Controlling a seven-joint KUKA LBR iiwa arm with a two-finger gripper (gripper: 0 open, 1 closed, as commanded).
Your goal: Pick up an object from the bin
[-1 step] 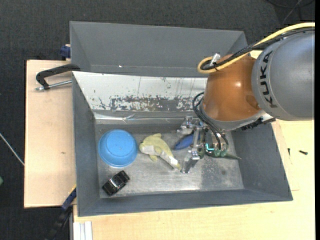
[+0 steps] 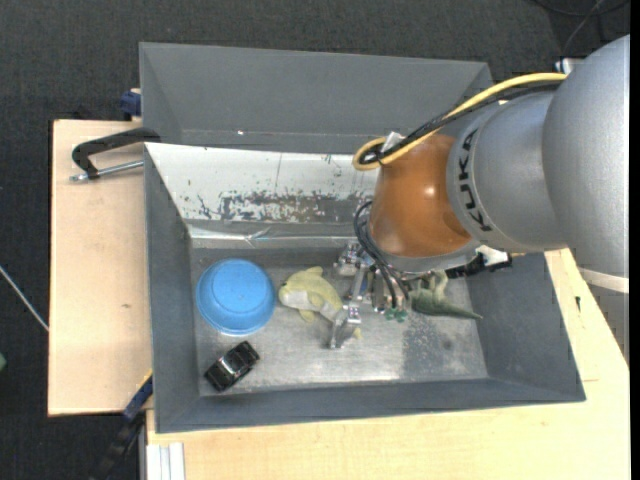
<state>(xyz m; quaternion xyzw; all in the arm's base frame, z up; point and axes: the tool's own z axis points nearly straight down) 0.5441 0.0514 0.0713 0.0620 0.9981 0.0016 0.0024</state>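
Claw (image 2: pixel 343 330): low over the middle of the bin (image 2: pixel 170 298) floor, under the orange wrist cover (image 2: pixel 415 203).
Claw state: cannot tell whether it is released or clenched.
Nearest thing: pale yellow lump (image 2: pixel 308 292), mid-floor, its right edge just beside the claw.
Blue bowl (image 2: pixel 235 296): left of the lump, close to the left wall.
Small black block (image 2: pixel 231 364): front left corner, apart from the rest.
Green toy (image 2: pixel 445 306): right of the claw, partly under the arm.
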